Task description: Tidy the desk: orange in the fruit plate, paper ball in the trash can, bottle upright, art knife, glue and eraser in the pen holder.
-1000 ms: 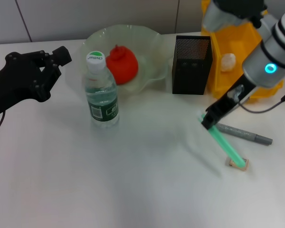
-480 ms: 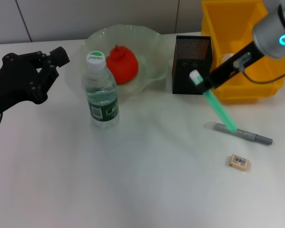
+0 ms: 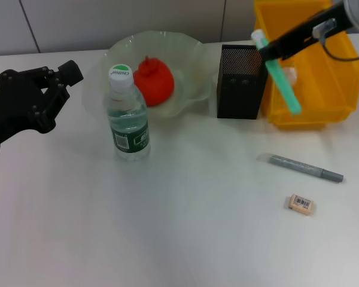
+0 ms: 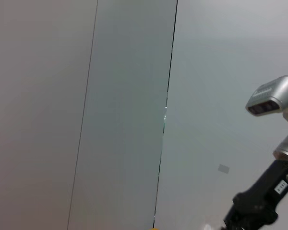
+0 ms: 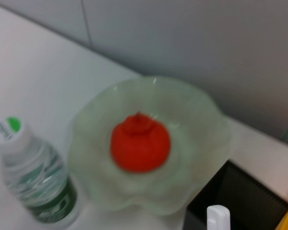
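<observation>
My right gripper [image 3: 269,52] is shut on the glue [image 3: 284,86], a green stick with a white cap. It hangs tilted in the air just right of the black mesh pen holder [image 3: 241,84], in front of the yellow trash can [image 3: 323,101]. The glue's cap [image 5: 218,218] also shows in the right wrist view. The orange [image 3: 154,81] lies in the pale-green fruit plate [image 3: 191,48]. The bottle [image 3: 127,116] stands upright in front of the plate. The grey art knife [image 3: 302,167] and the eraser [image 3: 301,204] lie on the table at the right. My left gripper [image 3: 60,81] is parked at the far left, shut.
A white lump [image 3: 292,74], possibly the paper ball, lies in the trash can, partly behind the glue. The right wrist view shows the orange [image 5: 140,142], plate [image 5: 201,143], bottle [image 5: 33,163] and pen holder [image 5: 240,196]. The left wrist view shows only wall and the right arm [image 4: 264,201].
My right gripper has lifted the glue from low over the table near the eraser, up and back to beside the pen holder's top. The left arm has barely moved.
</observation>
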Available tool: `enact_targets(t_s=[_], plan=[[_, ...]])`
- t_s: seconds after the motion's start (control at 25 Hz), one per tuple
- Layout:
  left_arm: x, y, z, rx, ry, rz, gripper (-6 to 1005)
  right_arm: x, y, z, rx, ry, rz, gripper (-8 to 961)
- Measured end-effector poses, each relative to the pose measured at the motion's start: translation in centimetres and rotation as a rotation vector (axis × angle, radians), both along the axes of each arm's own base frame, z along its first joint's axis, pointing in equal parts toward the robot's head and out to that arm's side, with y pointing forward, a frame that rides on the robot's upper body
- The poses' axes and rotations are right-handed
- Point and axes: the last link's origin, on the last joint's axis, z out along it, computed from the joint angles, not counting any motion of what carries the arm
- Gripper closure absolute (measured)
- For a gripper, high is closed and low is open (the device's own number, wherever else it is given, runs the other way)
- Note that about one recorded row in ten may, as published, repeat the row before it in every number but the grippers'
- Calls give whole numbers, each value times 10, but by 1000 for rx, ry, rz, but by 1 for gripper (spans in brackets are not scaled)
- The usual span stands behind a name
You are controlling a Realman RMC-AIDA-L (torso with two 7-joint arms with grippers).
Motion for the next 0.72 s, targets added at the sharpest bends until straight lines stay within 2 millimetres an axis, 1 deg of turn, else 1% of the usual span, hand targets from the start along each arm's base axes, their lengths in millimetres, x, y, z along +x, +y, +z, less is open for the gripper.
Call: enact_targets(t_s=[0.04,0.32,0.72], plan=[[0,0,0,0,0,0,1000,3,3,3,31,-1,21,805],[0,0,0,10,0,-7,1000,6,13,10,109,-12,88,805],[-2,2,0,19,-11,2,1000,1,30,14,201,-17,176,806]])
